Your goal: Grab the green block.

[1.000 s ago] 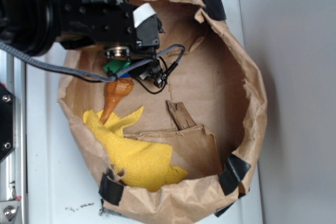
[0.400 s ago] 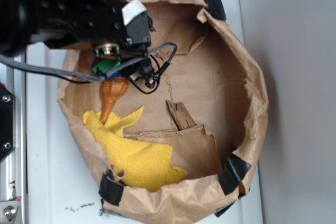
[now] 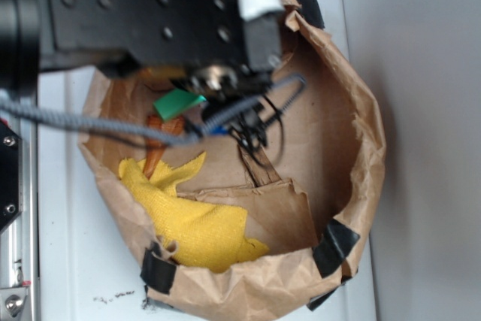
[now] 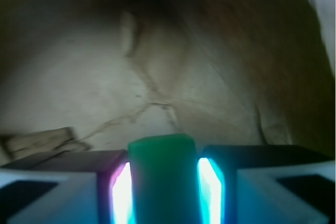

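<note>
The green block [image 4: 163, 174] fills the gap between my two fingers in the wrist view, gripped on both sides, and my gripper [image 4: 164, 182] is shut on it. From outside, the green block [image 3: 179, 103] pokes out under the black arm, lifted above the brown paper bag's [image 3: 353, 155] floor. My gripper [image 3: 197, 99] is mostly hidden by the arm body. A brown wooden tool lies below the block, partly covered by a grey cable.
A yellow cloth [image 3: 192, 219] lies in the bag's lower left. A folded cardboard piece [image 3: 274, 208] and a wood chip [image 3: 259, 167] rest on the bag floor. The bag's rolled rim with black tape patches [image 3: 334, 249] rings everything. White table [image 3: 68, 261] surrounds it.
The arm has risen toward the camera and shifted right, carrying the green block up off the bag floor. The wooden tool stayed in place.
</note>
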Robot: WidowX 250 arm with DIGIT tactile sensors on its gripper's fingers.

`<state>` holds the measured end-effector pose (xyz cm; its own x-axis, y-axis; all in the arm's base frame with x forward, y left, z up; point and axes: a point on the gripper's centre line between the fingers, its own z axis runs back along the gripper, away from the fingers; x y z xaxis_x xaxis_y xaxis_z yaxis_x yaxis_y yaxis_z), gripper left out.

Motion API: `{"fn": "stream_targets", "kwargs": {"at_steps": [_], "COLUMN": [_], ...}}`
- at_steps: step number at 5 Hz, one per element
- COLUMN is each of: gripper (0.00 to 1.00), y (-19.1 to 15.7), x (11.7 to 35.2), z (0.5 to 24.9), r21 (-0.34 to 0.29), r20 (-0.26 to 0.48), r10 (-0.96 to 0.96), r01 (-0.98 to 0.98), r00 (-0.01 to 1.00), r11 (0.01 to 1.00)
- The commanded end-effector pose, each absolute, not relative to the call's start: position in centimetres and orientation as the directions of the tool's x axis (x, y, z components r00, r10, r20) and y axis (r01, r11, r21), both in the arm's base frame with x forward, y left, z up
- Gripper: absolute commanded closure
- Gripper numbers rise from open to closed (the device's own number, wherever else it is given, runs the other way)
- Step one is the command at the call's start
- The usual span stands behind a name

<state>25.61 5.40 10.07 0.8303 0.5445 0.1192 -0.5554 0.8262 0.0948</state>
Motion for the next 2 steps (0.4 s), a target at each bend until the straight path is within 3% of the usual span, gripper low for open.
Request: {"fn": "stream_targets", "kwargs": {"at_steps": [1,2], "gripper": [1.0,1.0], "y": [1.2,0.1], "x": [25.1,25.1], "z": [16.0,16.2], "r21": [0.002,0.063], "r20": [0.286,0.335], "r10": [0.357,0.363], "r01": [-0.373,-0.405], "r00": [0.889,0.87], "r11": [0.928,0.912]}}
